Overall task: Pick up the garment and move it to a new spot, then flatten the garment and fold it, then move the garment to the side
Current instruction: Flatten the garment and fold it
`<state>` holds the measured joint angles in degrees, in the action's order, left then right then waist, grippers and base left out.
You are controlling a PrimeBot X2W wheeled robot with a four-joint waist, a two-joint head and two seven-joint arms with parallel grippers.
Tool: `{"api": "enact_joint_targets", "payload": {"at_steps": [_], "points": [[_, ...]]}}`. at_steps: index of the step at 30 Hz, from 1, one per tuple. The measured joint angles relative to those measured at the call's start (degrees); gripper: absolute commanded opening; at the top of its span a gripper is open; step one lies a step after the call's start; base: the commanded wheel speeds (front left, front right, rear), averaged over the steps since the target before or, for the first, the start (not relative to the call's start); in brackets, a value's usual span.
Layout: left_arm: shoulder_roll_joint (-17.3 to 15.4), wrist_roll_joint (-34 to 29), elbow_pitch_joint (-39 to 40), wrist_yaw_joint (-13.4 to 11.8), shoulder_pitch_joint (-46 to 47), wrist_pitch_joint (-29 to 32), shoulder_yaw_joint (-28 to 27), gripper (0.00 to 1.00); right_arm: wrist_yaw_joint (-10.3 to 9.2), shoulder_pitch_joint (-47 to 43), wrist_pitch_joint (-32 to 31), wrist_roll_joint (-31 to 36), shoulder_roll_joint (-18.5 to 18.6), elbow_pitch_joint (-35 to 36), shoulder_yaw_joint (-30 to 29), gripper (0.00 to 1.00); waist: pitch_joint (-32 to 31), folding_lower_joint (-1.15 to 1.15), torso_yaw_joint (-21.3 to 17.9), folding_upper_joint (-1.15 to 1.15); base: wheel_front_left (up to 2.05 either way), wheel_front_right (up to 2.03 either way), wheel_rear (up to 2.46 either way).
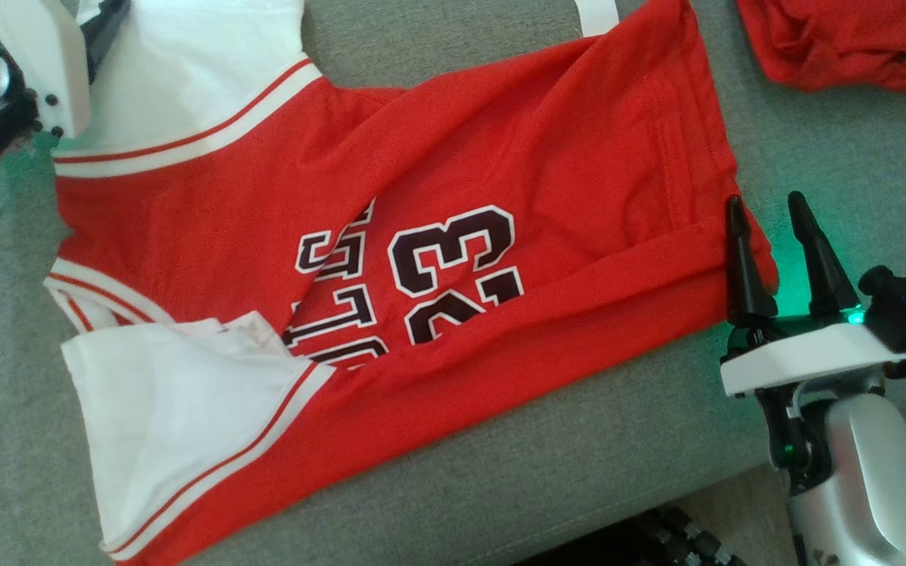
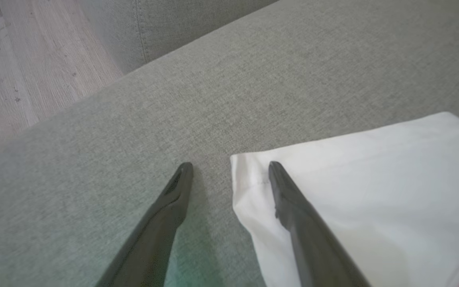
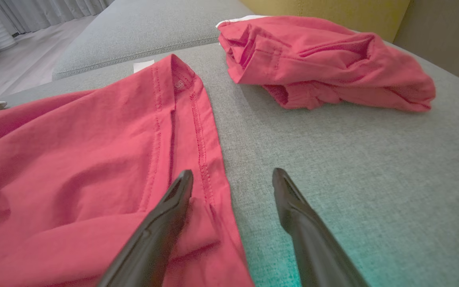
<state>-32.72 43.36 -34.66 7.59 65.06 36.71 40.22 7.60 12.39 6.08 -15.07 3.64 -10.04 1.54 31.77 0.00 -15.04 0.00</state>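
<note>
On the grey fabric sofa cushion [image 1: 579, 472], the red-and-white numbered jersey [image 1: 579, 157] seems mid-flattening. Left gripper [image 2: 230, 165] and right gripper [image 3: 232, 172], fingers apart, must next pinch its edges.

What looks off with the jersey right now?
The jersey isn't flat: a diagonal fold crosses its chest and hides part of the lettering beside the number. A second red garment lies bunched up nearby.

Bare cushion [image 3: 353, 167] beside jersey [image 1: 563, 141]; bunched red cloth [image 3: 325, 67] perhaps crowds beyond.
</note>
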Motion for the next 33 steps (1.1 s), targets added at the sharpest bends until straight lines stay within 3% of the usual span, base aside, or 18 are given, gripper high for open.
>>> {"api": "enact_joint_targets", "payload": {"at_steps": [1,2,3,4,5,9,12,18,25,33], "points": [[-0.36,0.26,-0.03,0.00,0.33,-0.05,0.60,1.00,0.00,0.03,0.01,-0.02,-0.08,-0.02,0.03,1.00,0.07,0.00,-0.14,0.00,0.00,0.00,0.00],[-0.66,0.55,-0.02,-0.01,0.52,-0.04,0.97,0.91,0.00,0.08,0.03,-0.09,-0.15,-0.05,0.04,1.00,0.16,0.00,-0.27,0.00,0.00,0.00,0.00],[-0.88,0.82,-0.01,0.00,0.62,-0.05,1.26,0.46,0.00,0.14,0.05,-0.15,-0.19,-0.09,0.04,1.00,0.26,0.00,-0.36,0.00,0.00,0.00,0.00],[-0.98,1.25,0.04,0.00,0.74,-0.07,1.59,0.20,0.00,0.17,0.05,-0.15,-0.19,-0.20,0.04,1.00,0.33,0.00,-0.42,0.00,0.00,0.00,0.00],[-1.05,1.87,0.22,0.00,0.87,-0.07,2.10,0.00,0.00,0.21,0.05,-0.15,-0.20,-0.27,0.04,1.00,0.36,0.00,-0.45,0.00,0.00,0.00,0.00],[-1.22,3.57,0.86,-0.01,1.00,-0.97,3.76,0.00,0.00,0.57,0.04,-0.15,-0.24,-0.29,-0.12,1.00,0.13,0.00,-0.14,0.00,0.00,0.00,0.00],[-1.52,3.42,1.18,0.00,1.04,-4.94,5.50,0.00,0.00,3.13,-1.04,-1.14,-0.05,0.12,0.43,1.00,-0.55,0.00,0.50,0.00,0.00,0.00,0.00],[-1.10,2.46,1.60,0.00,3.11,-11.65,7.87,0.00,0.00,11.65,-11.49,-7.20,2.08,-0.79,4.78,1.00,-1.71,0.00,2.05,0.00,0.00,0.00,0.00],[0.66,2.38,2.38,0.00,5.35,-16.51,11.05,0.00,0.00,22.85,-21.41,-11.90,4.31,-8.57,3.47,1.00,-1.97,0.01,4.90,0.00,0.00,0.00,0.00],[1.53,2.66,2.48,0.00,7.64,-19.01,14.26,0.00,0.00,27.58,-24.18,-13.08,4.60,-15.21,3.68,1.00,-1.84,0.00,7.26,0.00,0.00,0.00,0.00]]}}
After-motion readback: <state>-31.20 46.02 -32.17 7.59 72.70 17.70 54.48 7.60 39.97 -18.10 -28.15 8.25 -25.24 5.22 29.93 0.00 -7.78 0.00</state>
